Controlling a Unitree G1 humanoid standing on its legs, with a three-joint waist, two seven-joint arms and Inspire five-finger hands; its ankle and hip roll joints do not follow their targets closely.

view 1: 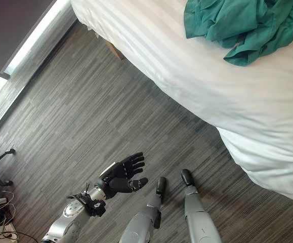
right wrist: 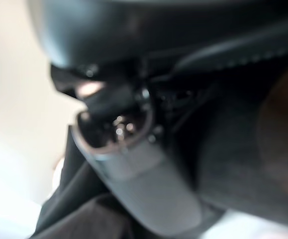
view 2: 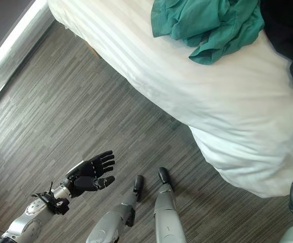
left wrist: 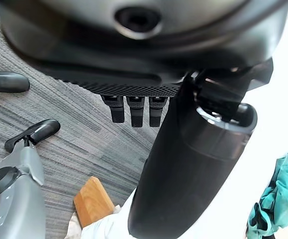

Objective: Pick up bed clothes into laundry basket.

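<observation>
The left hand point(view 1: 122, 174) is seen at the lower left of the left eye view, raised over the grey floor point(view 1: 85, 116) with its fingers spread and straight, palm turned sideways, nothing held. A teal garment point(view 1: 242, 25) lies crumpled at the upper right, on the white bed point(view 1: 247, 101), well apart from that hand. The right hand point(right wrist: 134, 149) is seen close up against dark cloth point(right wrist: 84, 209); whether its fingers are closed cannot be told.
</observation>
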